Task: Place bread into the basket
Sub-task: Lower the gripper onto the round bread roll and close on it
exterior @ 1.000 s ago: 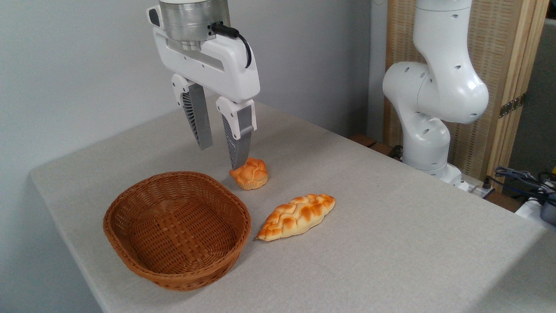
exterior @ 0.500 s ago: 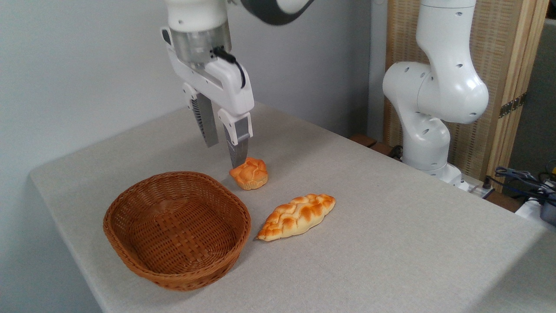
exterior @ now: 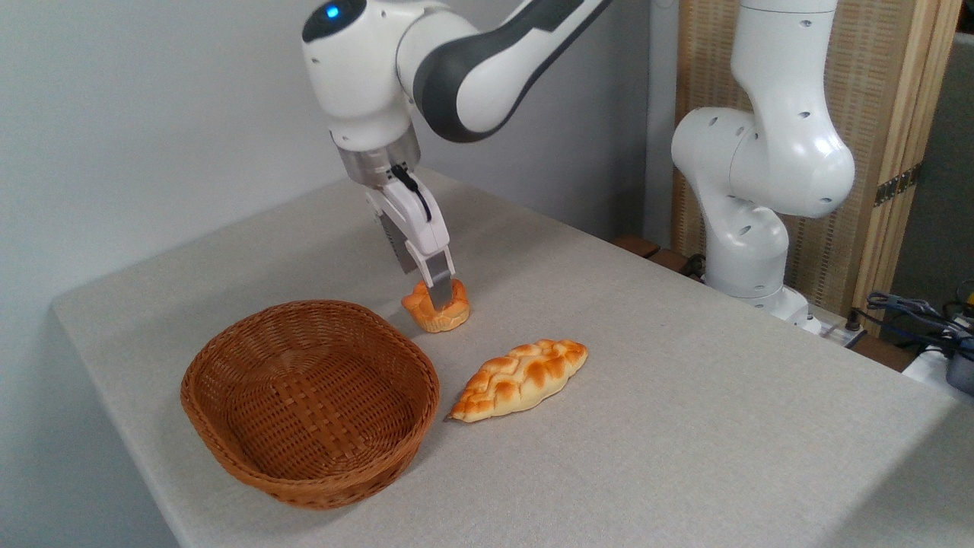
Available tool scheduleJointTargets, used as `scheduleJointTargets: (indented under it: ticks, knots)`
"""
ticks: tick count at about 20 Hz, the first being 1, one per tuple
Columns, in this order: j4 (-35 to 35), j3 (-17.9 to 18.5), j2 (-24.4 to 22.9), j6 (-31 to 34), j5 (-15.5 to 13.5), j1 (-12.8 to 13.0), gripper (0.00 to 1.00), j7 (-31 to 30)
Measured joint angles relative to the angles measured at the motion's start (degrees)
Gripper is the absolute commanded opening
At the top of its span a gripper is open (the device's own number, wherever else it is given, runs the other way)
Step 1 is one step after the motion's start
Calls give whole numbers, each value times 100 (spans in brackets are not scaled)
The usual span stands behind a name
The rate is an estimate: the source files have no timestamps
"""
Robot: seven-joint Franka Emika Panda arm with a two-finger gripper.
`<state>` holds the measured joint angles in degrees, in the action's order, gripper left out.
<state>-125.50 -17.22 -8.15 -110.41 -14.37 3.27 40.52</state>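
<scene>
The small round golden bun [exterior: 457,313] sits on the grey table just behind the right end of the oval wicker basket [exterior: 199,364], which holds nothing. My gripper [exterior: 431,294] has come down onto the bun and stands open. Its near finger [exterior: 439,288] crosses in front of the bun's top, and the ribbed far finger is behind it with its tip in view. The bun rests on the table, not lifted.
A longer braided loaf [exterior: 523,376] lies to the right of the basket, in front of the bun. The arm's white base [exterior: 753,190] stands at the back right, with cables [exterior: 921,312] beside it. The table's edges run along the left and the back.
The gripper has dropped lower and turned, going from beside and above the bun to straddling it. More of the arm has come into view. Bun, loaf and basket have not moved.
</scene>
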Motion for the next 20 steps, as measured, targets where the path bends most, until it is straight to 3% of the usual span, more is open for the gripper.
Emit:
scheduleJointTargets:
  ticks: [1,2,3,4,10,20]
  knots:
    - [-106,-36,0,-136,0,1,98,65]
    - [-207,-55,0,-280,0,3,80,139]
    - [-294,-61,-1,-400,1,7,45,204]
    - [-347,-62,-2,-465,14,9,20,243]
    - [-393,-62,-29,-504,32,10,23,617]
    - [-405,-62,-29,-502,32,10,21,654]
